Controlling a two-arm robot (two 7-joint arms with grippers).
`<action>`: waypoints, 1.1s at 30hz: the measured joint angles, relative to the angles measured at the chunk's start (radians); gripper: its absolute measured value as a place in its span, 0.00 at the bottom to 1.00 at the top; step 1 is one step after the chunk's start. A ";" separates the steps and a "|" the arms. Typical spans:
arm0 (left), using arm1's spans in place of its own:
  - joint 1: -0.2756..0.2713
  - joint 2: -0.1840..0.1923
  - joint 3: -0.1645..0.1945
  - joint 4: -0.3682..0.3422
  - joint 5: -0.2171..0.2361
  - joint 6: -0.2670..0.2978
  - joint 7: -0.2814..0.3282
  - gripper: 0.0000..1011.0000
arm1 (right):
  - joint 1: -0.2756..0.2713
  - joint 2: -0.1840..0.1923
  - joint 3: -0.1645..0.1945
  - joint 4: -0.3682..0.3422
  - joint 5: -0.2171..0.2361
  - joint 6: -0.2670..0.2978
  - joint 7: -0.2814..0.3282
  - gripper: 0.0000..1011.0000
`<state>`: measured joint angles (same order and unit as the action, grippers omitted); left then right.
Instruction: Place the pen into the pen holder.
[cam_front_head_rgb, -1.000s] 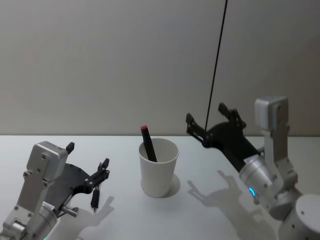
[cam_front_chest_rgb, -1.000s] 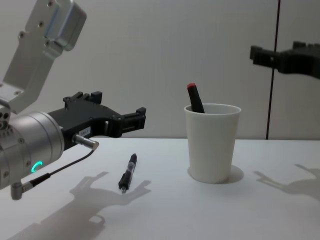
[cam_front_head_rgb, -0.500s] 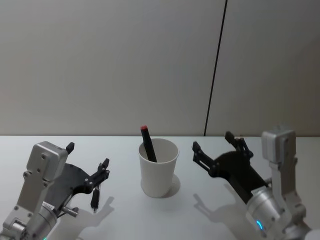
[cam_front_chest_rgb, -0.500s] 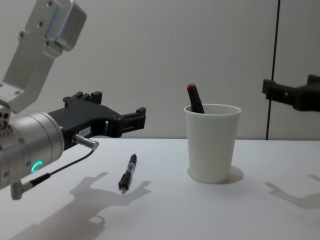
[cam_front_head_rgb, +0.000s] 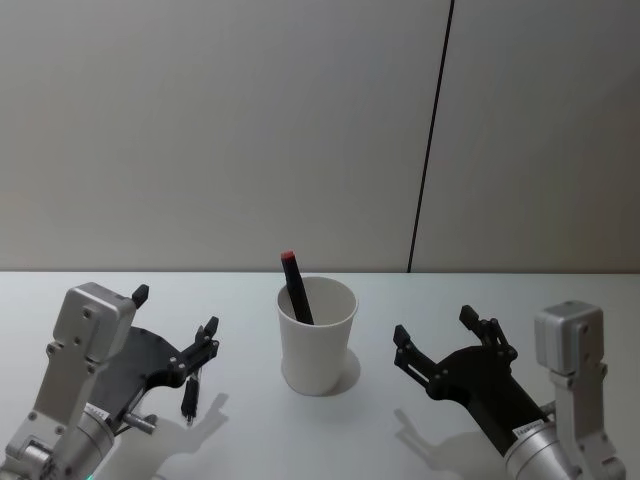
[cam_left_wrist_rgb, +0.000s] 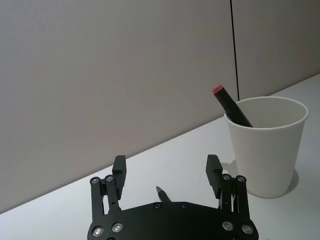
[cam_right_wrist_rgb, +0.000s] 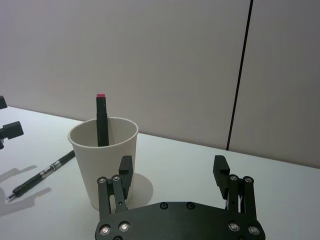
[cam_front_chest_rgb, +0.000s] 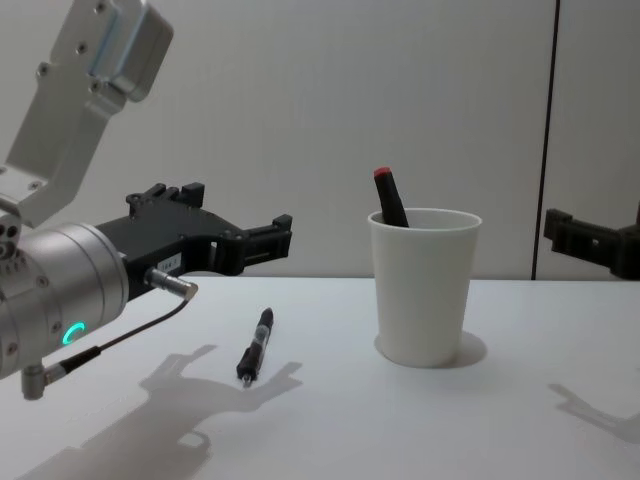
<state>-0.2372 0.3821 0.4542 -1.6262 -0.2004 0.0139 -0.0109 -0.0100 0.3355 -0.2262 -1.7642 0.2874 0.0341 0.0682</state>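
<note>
Both empty and spread wide: left claw (cam_front_head_rgb: 175, 312), right claw (cam_front_head_rgb: 434, 328); red-tipped pen (cam_front_head_rgb: 296, 293) in pen holder (cam_front_head_rgb: 317, 355)

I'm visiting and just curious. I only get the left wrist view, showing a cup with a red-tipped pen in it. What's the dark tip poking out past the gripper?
Observer: A second pen, lying flat on the table, left of the cup.
Operator: Is the gripper holding it?
Observer: No. The left gripper is open and hovers above it, with a clear gap in the chest view.
Operator: And the other arm?
Observer: The right gripper is open and empty, on the cup's right.
</note>
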 joint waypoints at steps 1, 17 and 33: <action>0.000 0.000 0.000 0.000 0.000 0.000 0.000 0.99 | -0.002 0.001 0.000 -0.001 0.001 0.000 -0.001 0.99; 0.000 0.000 0.000 0.000 0.000 0.000 0.000 0.99 | -0.005 0.002 0.000 -0.003 0.001 0.000 -0.002 0.99; 0.000 0.000 0.000 0.000 0.000 0.000 0.000 0.99 | -0.005 0.002 0.000 -0.003 0.001 0.000 -0.002 0.99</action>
<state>-0.2372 0.3821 0.4542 -1.6262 -0.2004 0.0139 -0.0109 -0.0147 0.3375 -0.2258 -1.7668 0.2880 0.0340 0.0666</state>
